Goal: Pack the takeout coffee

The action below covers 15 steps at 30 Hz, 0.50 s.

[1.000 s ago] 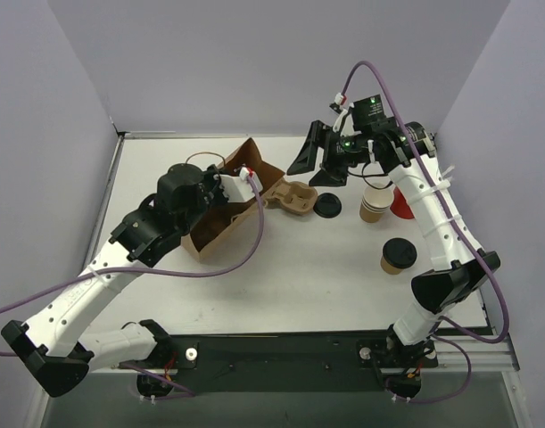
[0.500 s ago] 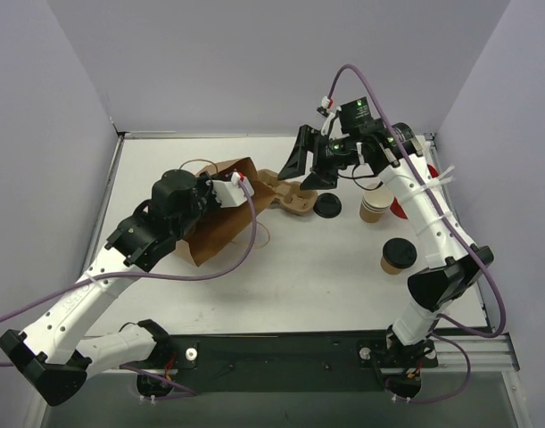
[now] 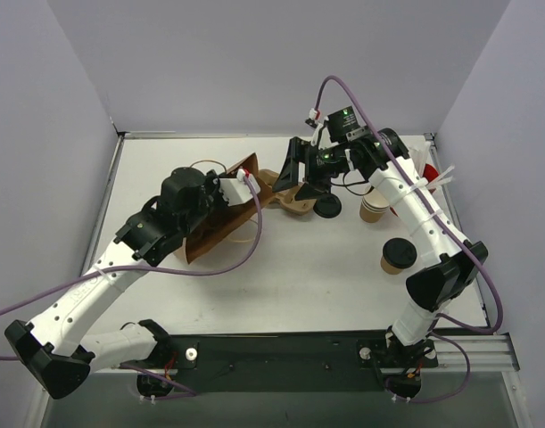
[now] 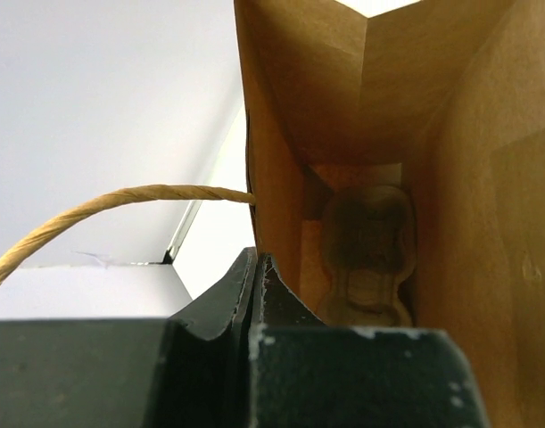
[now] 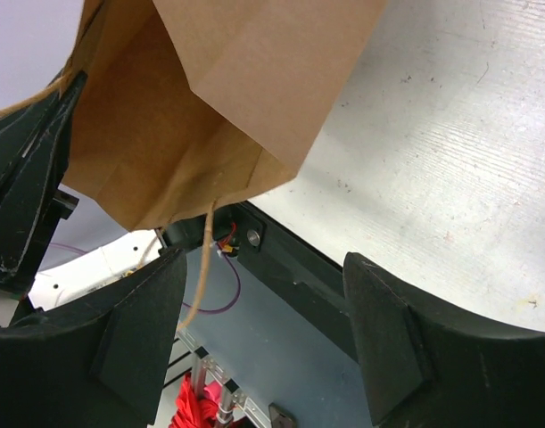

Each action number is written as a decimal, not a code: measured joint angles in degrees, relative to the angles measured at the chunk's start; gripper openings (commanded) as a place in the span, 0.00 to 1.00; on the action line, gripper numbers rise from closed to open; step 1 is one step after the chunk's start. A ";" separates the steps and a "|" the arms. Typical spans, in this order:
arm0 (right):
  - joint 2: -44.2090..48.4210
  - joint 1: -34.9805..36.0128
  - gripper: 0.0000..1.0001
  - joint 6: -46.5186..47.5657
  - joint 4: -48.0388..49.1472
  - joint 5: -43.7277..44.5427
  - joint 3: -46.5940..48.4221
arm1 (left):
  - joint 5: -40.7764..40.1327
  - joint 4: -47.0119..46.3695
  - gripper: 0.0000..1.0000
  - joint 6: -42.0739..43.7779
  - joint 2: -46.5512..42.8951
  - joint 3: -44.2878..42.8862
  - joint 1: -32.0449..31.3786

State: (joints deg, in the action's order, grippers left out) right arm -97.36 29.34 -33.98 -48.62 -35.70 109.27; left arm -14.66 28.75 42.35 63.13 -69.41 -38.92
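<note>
The takeout coffee (image 3: 399, 254), a brown paper cup with a black lid, stands at the right of the table, away from both grippers. My left gripper (image 3: 243, 184) is shut on the rim of a brown paper bag (image 3: 215, 226) and holds it tilted. In the left wrist view the jaws pinch the bag's wall (image 4: 274, 192), and a pulp cup carrier (image 4: 366, 259) shows between the paper walls. My right gripper (image 3: 301, 176) hangs open just right of the bag's mouth, over the carrier (image 3: 292, 198). Its wrist view shows the bag (image 5: 210, 98) above its spread fingers (image 5: 134, 334), nothing between them.
A loose black lid (image 3: 326, 207) lies right of the carrier. A stack of tan cups (image 3: 373, 206) stands beside it, with a red cup (image 3: 421, 171) partly hidden behind the right arm. The bag's twine handle (image 5: 201, 259) dangles in front of my right gripper.
My left gripper has raised and tipped the bag, which now looks narrower. The right gripper has moved left, towards the bag's mouth, still open.
</note>
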 measured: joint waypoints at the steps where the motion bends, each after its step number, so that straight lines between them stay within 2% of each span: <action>1: 0.00 0.00 0.65 0.00 0.00 0.00 0.00 | 0.00 -0.04 0.00 -0.31 0.39 -0.26 -0.24; 15: -2.91 0.74 0.59 2.93 -3.96 1.22 0.13 | -1.22 0.15 0.00 -5.77 0.72 -0.48 -5.81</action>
State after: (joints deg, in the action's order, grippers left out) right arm -100.27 30.09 -31.05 -52.58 -34.48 109.40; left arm -15.88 28.91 36.58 63.86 -69.89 -44.73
